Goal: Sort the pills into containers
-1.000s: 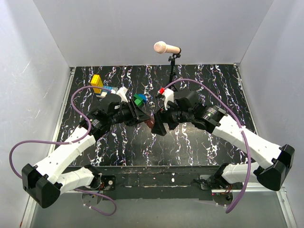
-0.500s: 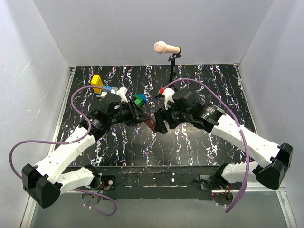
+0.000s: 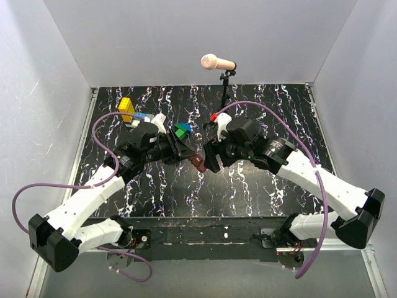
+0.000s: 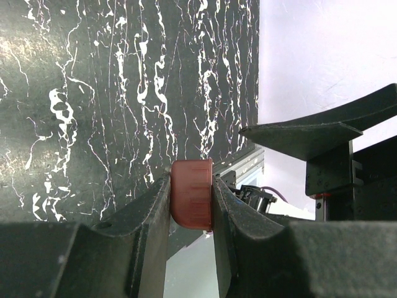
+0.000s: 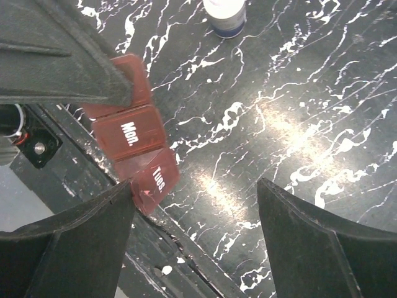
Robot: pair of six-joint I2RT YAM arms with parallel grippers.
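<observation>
The container, a reddish-brown pill box (image 3: 197, 162), hangs above the table between the two arms. My left gripper (image 4: 191, 179) is shut on one narrow end of the box (image 4: 191, 194). The right wrist view shows the box's "Mon." segment (image 5: 129, 135) closed. Its "Tues." lid (image 5: 155, 180) is tilted away from the row. My right gripper (image 5: 196, 184) is open, and its left finger (image 5: 93, 230) sits just under the edge of that lid. A white bottle (image 5: 224, 15) stands on the table beyond. No pills are in view.
A yellow block (image 3: 126, 107), a blue block (image 3: 142, 116) and a green block (image 3: 182, 130) sit at the back left of the black marbled table (image 3: 267, 105). A microphone (image 3: 217, 62) on a thin stand rises at the back centre. White walls close in the sides.
My right gripper has narrowed a little and shifted slightly up and right beside the box. The left gripper has kept its hold without moving.
</observation>
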